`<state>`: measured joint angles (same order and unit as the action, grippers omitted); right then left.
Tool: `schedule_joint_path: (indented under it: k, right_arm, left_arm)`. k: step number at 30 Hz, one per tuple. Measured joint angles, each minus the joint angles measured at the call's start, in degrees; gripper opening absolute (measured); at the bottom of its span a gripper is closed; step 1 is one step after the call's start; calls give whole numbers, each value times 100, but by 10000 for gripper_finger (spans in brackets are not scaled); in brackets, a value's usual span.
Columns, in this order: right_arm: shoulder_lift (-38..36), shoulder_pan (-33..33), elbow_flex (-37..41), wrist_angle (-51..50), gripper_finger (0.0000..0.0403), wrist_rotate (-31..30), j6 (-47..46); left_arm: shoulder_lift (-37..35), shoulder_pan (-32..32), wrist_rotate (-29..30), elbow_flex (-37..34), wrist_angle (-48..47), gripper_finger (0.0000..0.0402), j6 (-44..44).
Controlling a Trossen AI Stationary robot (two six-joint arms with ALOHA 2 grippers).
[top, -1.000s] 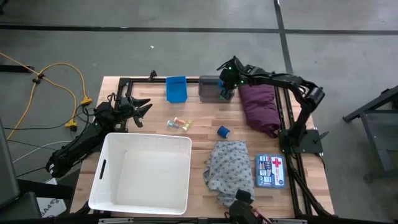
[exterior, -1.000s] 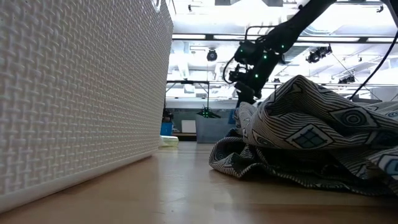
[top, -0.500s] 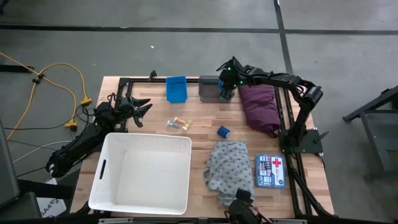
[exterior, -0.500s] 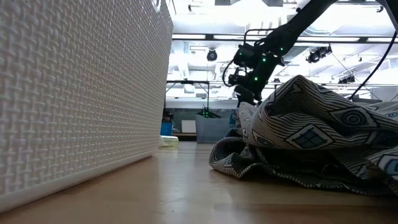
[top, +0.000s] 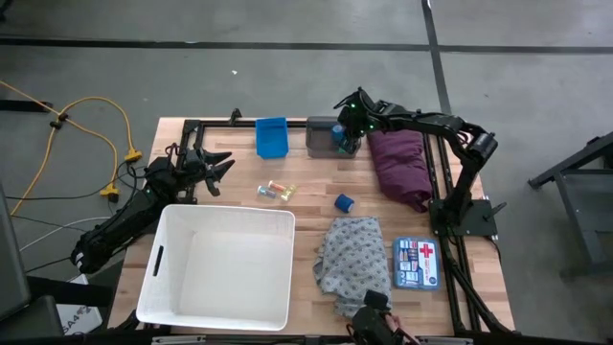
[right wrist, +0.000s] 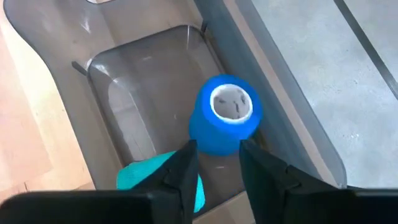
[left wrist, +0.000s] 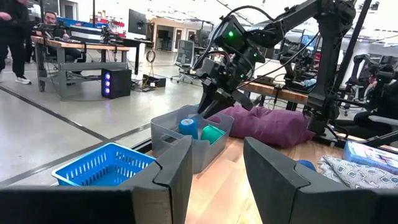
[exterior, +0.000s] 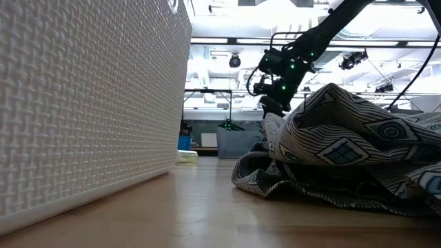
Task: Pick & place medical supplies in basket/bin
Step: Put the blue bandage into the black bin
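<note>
The right end effector (right wrist: 214,163) hangs over the small grey bin (right wrist: 146,87), its fingers parted a little and grasping nothing. A blue tape roll (right wrist: 225,121) stands in that bin beside a green roll (right wrist: 155,177). To go on well, it should open wider, rise clear of the bin and go to the blue roll on the table. The left end effector (left wrist: 214,174), slightly open, waits near the white basket (top: 220,264).

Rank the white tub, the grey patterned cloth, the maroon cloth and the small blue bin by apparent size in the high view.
1. White tub, clearly largest.
2. Grey patterned cloth.
3. Maroon cloth, close to the grey one, so that order is unsure.
4. Small blue bin, clearly smallest.
</note>
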<state>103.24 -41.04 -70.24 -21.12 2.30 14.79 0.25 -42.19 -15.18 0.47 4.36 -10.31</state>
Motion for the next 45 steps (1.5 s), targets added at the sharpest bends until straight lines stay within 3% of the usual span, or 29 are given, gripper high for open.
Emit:
schedule_joint_path:
  k: [10, 25, 38, 45]
  right_arm:
    - [-87, 98, 0, -50, 120, -43, 0]
    - [-1690, 1165, -2, -826, 120, 146, 55]
    - [-1889, 2157, -2, -1978, 120, 66, -799]
    - [-1859, 2540, 0, -2209, 120, 13, -1979]
  left_arm:
    - [0, 0, 0, 0, -2, 136, 0]
    - [-1, 2, 0, 0, 0, 136, 0]
    - [-1, 0, 0, 0, 0, 136, 0]
    - [-2, 1, 0, 0, -1, 136, -1]
